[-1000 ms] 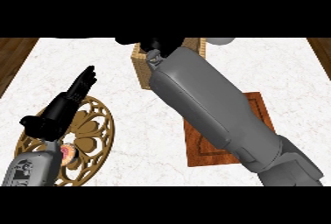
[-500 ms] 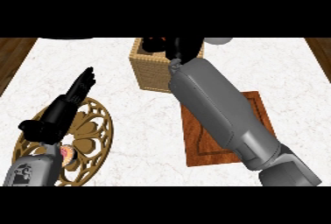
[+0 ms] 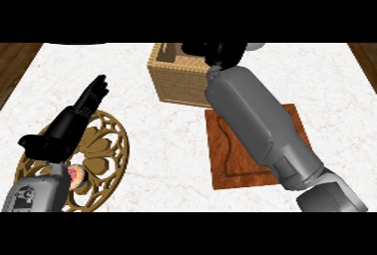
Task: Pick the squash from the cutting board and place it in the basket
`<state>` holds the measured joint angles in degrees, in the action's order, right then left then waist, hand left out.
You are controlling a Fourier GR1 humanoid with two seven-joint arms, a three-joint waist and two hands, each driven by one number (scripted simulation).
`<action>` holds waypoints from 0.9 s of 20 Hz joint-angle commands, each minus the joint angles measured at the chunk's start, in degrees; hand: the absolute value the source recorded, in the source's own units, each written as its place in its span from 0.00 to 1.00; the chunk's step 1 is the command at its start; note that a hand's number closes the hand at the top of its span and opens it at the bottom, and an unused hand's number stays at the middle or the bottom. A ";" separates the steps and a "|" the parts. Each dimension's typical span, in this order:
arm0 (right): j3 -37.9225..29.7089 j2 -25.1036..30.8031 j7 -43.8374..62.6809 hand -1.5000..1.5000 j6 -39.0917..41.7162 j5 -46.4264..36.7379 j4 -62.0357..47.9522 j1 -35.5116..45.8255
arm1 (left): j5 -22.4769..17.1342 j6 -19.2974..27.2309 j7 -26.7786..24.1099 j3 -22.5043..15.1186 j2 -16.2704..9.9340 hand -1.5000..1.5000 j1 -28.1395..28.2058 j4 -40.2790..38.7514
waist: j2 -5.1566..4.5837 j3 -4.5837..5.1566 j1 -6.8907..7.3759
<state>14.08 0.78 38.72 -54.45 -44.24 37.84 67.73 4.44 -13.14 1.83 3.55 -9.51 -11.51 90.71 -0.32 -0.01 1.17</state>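
A woven tan basket (image 3: 180,79) stands at the counter's far middle. My right hand (image 3: 215,50) hangs over its far right part, partly cut off by the view's top edge. No squash shows anywhere; I cannot tell if the hand holds it. A brown wooden cutting board (image 3: 230,154) lies right of centre, mostly under my right forearm, and its visible part is bare. My left hand (image 3: 81,107) rests open at the left, fingers straight and pointing away, above a gold openwork plate (image 3: 106,149).
A small pink and red item (image 3: 76,174) lies on the gold plate beside my left wrist. Brown wooden floor (image 3: 16,60) shows past the white marble counter's (image 3: 324,79) left and right edges.
My right arm has swung to the right over the basket, uncovering more of the basket's front and left side. The left hand has barely moved.
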 commanded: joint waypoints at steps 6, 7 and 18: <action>-7.23 0.77 -11.45 0.00 -0.76 5.11 -4.67 3.90 | 0.69 -0.06 -2.61 0.49 -0.06 0.50 1.35 -1.27 | -0.13 0.02 0.27; -6.16 0.09 -13.86 0.00 -2.00 5.19 -0.51 -0.75 | -0.28 -0.68 -0.64 0.52 0.03 0.50 -0.08 -1.29 | 0.09 0.00 -0.39; -13.60 2.41 -14.69 0.00 3.63 17.86 17.09 -7.26 | 0.17 -0.21 0.81 0.01 0.66 0.50 2.76 1.37 | 0.84 -0.04 -1.98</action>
